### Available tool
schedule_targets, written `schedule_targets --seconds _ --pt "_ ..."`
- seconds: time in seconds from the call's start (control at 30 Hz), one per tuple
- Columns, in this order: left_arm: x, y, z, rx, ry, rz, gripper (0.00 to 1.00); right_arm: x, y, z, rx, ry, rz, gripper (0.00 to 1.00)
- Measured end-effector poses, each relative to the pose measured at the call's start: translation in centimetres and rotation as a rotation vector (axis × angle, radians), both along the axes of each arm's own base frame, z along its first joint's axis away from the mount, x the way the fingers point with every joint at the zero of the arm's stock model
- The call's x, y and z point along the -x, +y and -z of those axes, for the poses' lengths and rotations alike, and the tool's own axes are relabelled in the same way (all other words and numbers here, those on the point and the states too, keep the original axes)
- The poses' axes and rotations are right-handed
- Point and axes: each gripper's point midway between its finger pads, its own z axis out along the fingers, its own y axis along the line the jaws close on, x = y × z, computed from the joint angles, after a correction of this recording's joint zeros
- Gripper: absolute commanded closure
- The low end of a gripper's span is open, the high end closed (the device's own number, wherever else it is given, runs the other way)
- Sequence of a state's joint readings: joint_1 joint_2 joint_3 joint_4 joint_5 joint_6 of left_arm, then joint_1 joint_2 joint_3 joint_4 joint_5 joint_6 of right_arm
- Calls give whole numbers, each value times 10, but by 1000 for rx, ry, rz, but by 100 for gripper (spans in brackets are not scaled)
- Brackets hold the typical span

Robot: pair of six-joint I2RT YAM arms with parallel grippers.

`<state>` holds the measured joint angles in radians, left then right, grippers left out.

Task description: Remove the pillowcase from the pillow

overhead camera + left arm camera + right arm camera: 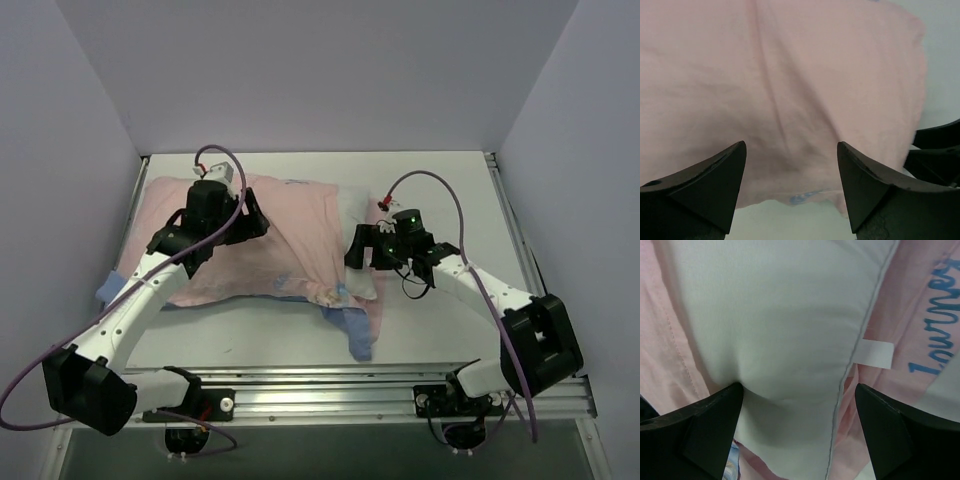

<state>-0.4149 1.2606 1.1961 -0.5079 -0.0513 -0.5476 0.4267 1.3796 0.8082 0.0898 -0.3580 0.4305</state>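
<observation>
The limp pink-and-blue fabric pillowcase [270,245] still covers most of the plump white pillow [780,315] on the worktop [450,190], only the pillow's bare end showing beneath the wide-open, empty right pincer [799,390], the left pincer [791,150] gaping empty over its covered end.

Left arm [140,295]: is reaching from its base at 7 o'clock toward 12 o'clock, with the elbow sitting low and out to the side.
Left hand [250,222]: is pointing toward 3 o'clock, with its jaws standing wide apart and gripping nothing.
Right arm [480,285]: is stretching from its base at 5 o'clock toward 10 o'clock.
Right hand [368,247]: is pointing toward 9 o'clock and facing the left hand, with its jaws spread wide and gripping nothing.
</observation>
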Motion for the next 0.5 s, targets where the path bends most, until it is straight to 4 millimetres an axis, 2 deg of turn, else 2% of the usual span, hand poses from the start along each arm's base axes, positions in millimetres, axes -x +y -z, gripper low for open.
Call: schedule_targets --seconds 0.13,0.2,0.4,0.43,0.5 --pt "16 15 57 -53 127 -43 19 1 18 5 -59 11 -91 10" --pt "20 17 72 -62 159 -46 20 3 26 3 -95 9 -132 10" --pt "3 7 84 -39 143 -44 20 2 42 -9 -168 -22 -206 9" --pt "-1 5 85 -34 136 -43 20 -1 44 -11 -178 -32 -212 11" --pt "-10 1 85 -20 116 -37 20 -6 48 -11 -191 -46 -219 23"
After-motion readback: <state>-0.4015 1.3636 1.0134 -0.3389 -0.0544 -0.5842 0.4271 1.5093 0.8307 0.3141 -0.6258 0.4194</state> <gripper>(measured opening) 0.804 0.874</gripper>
